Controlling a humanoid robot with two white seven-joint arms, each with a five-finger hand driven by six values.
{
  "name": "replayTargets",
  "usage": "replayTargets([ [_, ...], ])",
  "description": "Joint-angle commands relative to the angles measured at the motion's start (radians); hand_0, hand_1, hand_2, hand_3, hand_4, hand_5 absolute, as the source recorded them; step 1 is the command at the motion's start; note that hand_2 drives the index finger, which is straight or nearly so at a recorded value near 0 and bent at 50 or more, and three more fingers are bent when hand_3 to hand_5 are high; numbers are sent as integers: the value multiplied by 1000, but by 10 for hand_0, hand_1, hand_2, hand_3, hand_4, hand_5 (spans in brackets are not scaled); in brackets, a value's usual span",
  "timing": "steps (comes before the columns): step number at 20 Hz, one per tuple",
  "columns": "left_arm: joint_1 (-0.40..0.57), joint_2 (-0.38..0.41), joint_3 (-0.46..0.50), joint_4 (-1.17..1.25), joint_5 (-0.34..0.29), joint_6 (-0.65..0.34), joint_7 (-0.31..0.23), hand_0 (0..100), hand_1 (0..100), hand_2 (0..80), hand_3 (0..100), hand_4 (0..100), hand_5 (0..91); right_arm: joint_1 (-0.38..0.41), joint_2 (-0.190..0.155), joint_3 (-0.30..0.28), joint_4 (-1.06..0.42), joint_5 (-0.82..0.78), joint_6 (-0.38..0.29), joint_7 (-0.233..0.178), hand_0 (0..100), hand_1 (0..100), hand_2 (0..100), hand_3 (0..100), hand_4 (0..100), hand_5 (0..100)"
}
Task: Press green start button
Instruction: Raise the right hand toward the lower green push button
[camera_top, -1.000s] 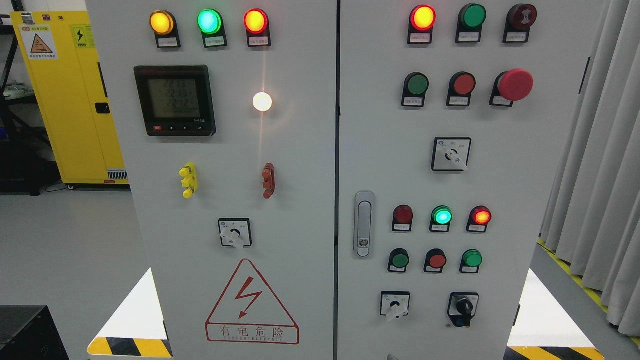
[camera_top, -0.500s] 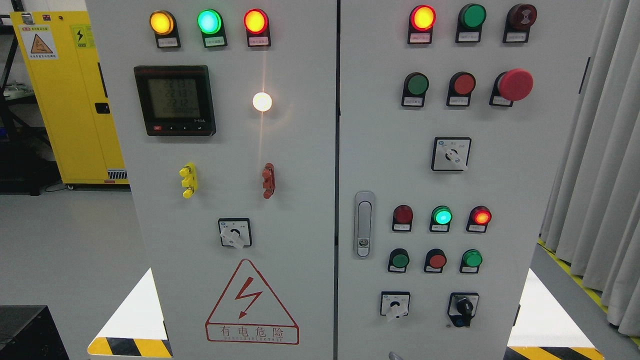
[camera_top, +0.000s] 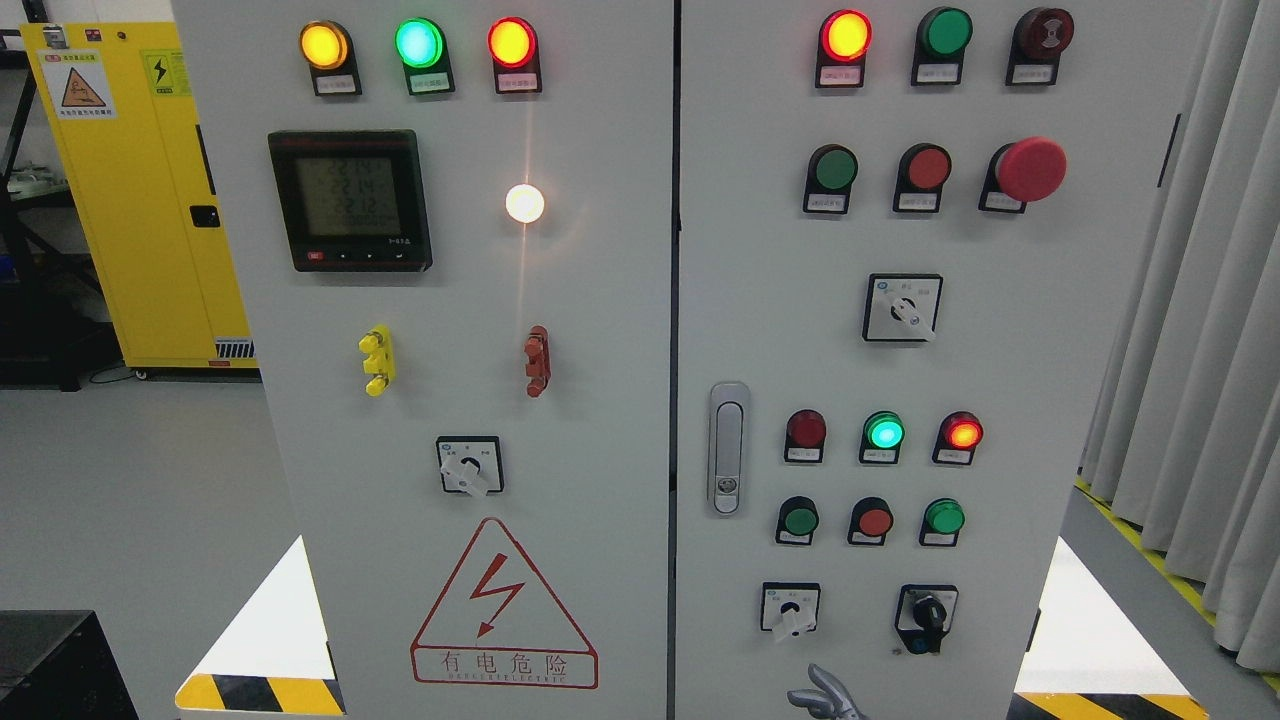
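Big grey cabinet (camera_top: 600, 420) fills the room ahead, yellow locker (camera_top: 150, 200) far left, curtain (camera_top: 1190, 330) right. Green start button (camera_top: 800, 520) sits low on the right door. A hand (camera_top: 822, 695) pokes up at the bottom edge, fingers (camera_top: 822, 680) spread, holding nothing.

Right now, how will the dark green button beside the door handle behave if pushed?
The green button looks rigid and panel-mounted, so it probably just sinks slightly. Its smooth round cap might let an off-centre push slip.
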Motion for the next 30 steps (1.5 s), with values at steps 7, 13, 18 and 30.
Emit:
replayTargets([
  [7,0,0,0,0,0,1,-1,120,556,0,0,0,0,-149,34,-156,55,376,29,-13,508,839,0,918,991,1000],
  [13,0,0,0,0,0,1,-1,120,556,0,0,0,0,-215,34,-156,82,442,51,-13,481,850,0,950,975,1000],
  [18,0,0,0,0,0,1,1,120,556,0,0,0,0,-235,34,-143,105,475,51,-12,515,858,0,944,984,1000],
  [30,0,0,0,0,0,1,1,120,556,0,0,0,0,-279,34,-117,125,521,51,-3,574,865,0,940,991,1000],
])
